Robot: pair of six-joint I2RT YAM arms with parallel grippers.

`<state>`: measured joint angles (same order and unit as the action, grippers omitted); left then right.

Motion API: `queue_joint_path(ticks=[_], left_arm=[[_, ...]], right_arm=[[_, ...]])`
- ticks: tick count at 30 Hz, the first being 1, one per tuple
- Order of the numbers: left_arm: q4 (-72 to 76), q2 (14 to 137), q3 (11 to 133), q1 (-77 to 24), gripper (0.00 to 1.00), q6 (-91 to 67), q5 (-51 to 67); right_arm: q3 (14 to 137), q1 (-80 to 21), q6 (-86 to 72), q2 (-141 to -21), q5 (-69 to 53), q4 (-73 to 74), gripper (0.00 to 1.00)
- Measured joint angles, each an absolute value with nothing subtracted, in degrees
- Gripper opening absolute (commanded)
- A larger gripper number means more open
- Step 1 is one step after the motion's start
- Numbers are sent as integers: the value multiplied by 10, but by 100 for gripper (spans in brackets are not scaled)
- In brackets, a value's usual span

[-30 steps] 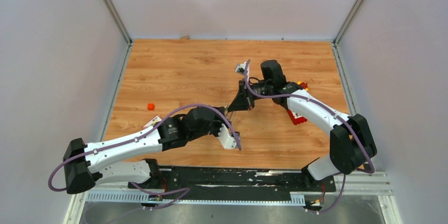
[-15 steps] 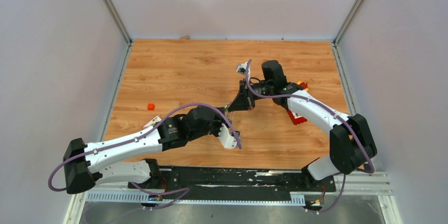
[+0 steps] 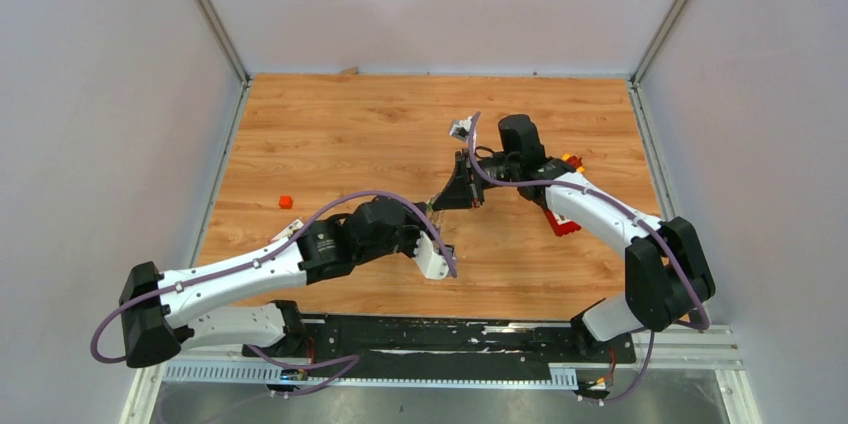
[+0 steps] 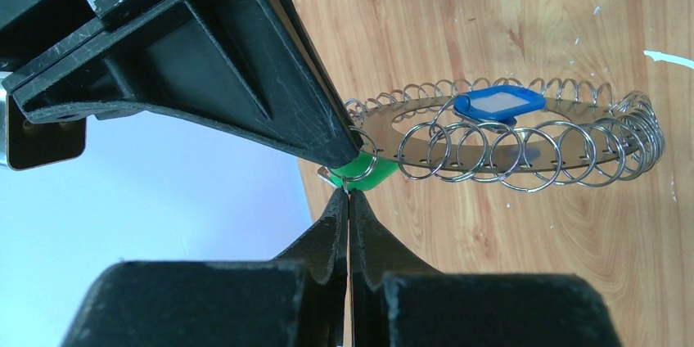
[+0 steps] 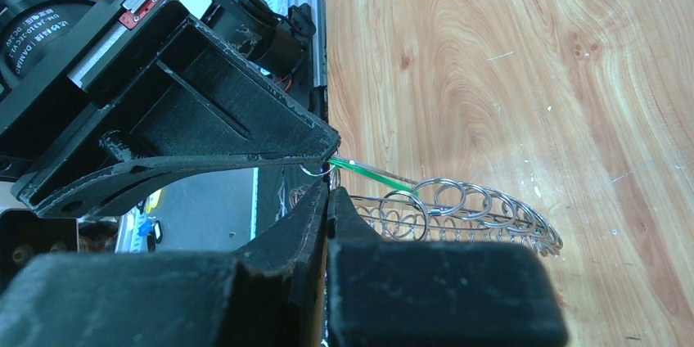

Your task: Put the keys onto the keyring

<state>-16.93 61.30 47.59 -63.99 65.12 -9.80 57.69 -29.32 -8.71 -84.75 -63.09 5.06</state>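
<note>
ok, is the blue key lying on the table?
No, the blue key rests on top of the keyring, among its small wire loops.

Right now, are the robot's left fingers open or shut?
Shut. In the left wrist view the left fingers meet with no gap, their tips at the green key.

One blue key [image 4: 499, 104], one green key [image 4: 364, 173], one keyring [image 4: 573, 130], one red block [image 3: 562, 224], one orange cube [image 3: 285, 201].
</note>
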Motion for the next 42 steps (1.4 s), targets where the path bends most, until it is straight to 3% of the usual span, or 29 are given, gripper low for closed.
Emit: queue_joint_path(ticks=[42], left_arm=[[-209,634,495,-618,0,627,-55]], right_arm=[[564,-286,-115,-825,-686,-26,0]])
